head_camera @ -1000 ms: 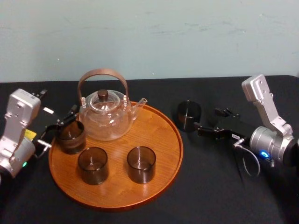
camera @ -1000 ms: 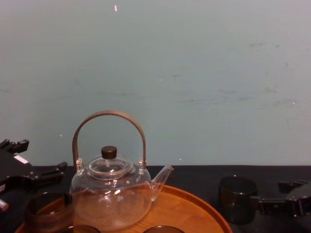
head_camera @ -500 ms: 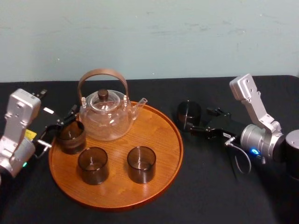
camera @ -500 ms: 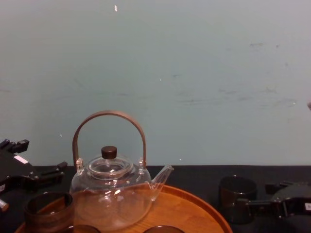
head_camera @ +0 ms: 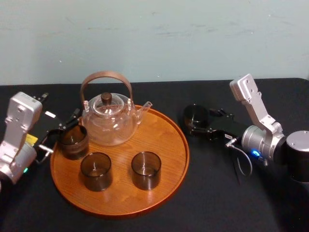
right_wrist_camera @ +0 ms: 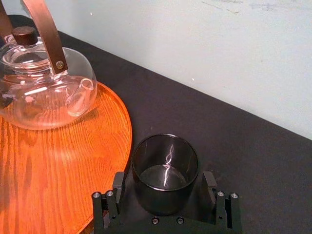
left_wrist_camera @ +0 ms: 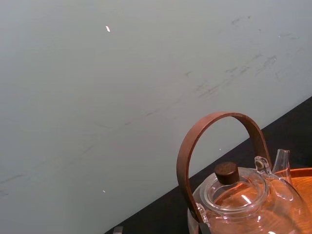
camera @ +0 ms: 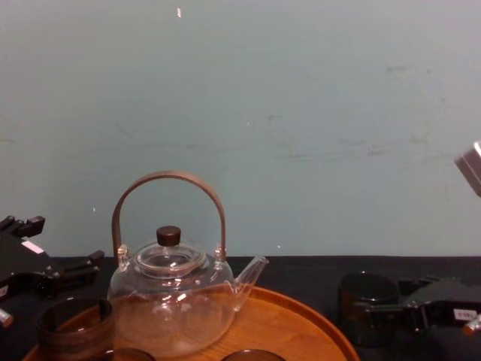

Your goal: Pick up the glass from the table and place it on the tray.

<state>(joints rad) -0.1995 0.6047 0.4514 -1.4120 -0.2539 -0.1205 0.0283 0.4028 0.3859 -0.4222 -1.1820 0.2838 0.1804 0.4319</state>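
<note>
Dark glass (right_wrist_camera: 165,156), on table (head_camera: 217,193) beside tray (head_camera: 164,145): right gripper (right_wrist_camera: 164,177) jaws apart astride it, seemingly pre-grasp; left gripper (head_camera: 54,138) idle by tray.

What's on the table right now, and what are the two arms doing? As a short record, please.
table: black cloth
tray: round, wooden, holding a glass teapot and three dark glasses
fourth glass: upright on the table, right of the tray
right gripper: open, one finger either side of the fourth glass
left gripper: at the tray's left edge, beside the leftmost glass
progress: fourth glass not yet lifted
</note>
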